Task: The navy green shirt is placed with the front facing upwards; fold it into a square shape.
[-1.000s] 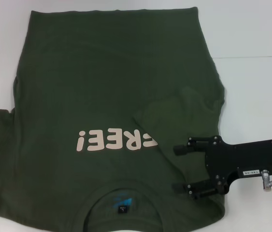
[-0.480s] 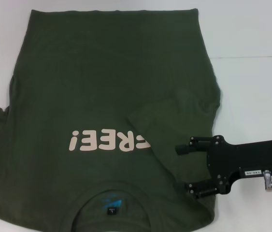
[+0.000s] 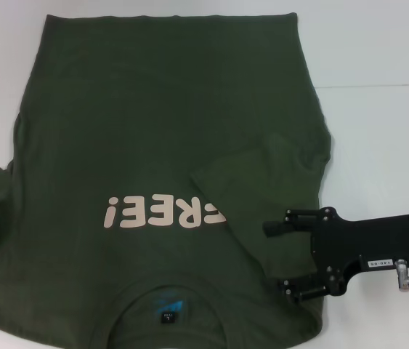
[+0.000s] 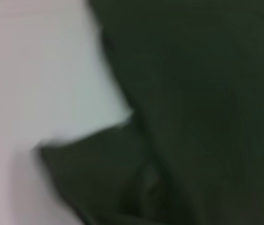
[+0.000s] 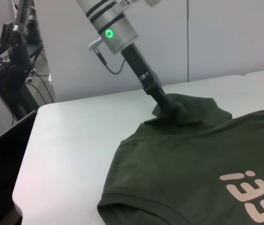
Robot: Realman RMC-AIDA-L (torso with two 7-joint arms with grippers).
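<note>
navy green shirt [image 3: 160, 138] | right sleeve folded in over "FREE!"; right gripper [image 3: 284, 258] holding still lower right, jaws wide, empty | left gripper [image 5: 169, 107] pinching left sleeve, lifting since earlier | table [image 3: 378, 131]

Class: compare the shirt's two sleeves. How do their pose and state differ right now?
The right sleeve lies folded in over the navy green shirt, covering the lettering's end, with the open right gripper beside it. The left sleeve sticks outward and is bunched up, pinched by the left gripper. Both are the same dark green cloth.
</note>
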